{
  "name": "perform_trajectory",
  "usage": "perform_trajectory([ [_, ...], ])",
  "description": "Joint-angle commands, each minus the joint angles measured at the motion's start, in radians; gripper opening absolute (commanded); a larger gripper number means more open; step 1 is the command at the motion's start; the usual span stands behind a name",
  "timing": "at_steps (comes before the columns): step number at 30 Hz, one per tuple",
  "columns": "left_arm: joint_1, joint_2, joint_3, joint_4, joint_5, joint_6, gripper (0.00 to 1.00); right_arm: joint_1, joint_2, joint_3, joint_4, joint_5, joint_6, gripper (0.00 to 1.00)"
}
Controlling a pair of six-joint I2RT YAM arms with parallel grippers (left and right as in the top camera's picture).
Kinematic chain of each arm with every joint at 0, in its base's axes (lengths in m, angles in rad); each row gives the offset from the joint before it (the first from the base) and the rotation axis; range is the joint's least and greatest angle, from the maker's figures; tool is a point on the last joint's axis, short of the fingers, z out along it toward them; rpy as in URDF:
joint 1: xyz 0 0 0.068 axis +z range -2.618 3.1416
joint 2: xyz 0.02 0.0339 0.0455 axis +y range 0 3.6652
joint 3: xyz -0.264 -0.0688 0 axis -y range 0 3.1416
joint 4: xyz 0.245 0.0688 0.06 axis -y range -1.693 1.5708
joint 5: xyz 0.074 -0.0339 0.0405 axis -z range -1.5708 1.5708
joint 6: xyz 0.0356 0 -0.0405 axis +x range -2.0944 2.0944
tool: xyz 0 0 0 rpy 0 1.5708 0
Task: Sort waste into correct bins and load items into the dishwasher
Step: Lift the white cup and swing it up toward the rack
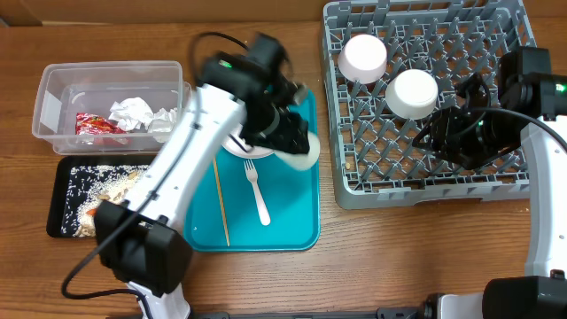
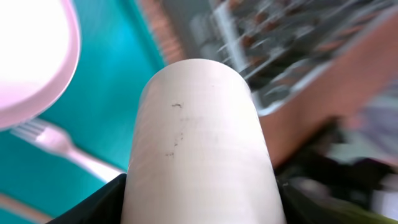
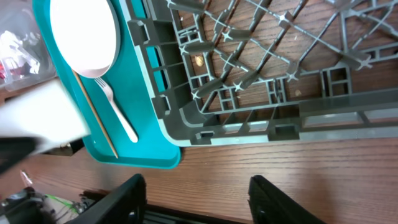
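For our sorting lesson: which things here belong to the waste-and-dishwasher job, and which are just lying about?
Job: white cup, plate, fork, two bowls, dish rack, wooden stick, clear tub, black tray, red wrapper, napkins, food scraps.
Lying about: teal serving tray, wooden table.

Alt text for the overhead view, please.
The left gripper holds a white cup over the right edge of the teal tray, beside the grey dish rack, where two white bowls sit. A fork and wooden stick lie on the tray.
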Motion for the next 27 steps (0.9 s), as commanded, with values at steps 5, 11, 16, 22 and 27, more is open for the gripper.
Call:
perform_trajectory([
  [5,0.241,0.003,0.019,-0.024,0.618,0.268,0.27,0.003,-0.003,-0.003,-0.003,-0.093,-0.048,0.63],
  [11,0.295,0.003,0.018,-0.044,0.811,0.348,0.27,0.003,-0.003,-0.003,-0.002,-0.396,-0.295,0.62],
  [16,0.293,0.003,0.018,-0.046,0.82,0.348,0.27,0.003,-0.003,-0.003,0.012,-0.418,-0.313,0.62],
  [22,0.284,0.003,0.018,-0.044,0.82,0.348,0.27,0.008,-0.003,-0.003,0.016,-0.438,-0.325,0.63],
  [27,0.279,0.003,0.018,-0.041,0.819,0.348,0.27,0.042,-0.003,-0.003,0.019,-0.436,-0.344,0.64],
])
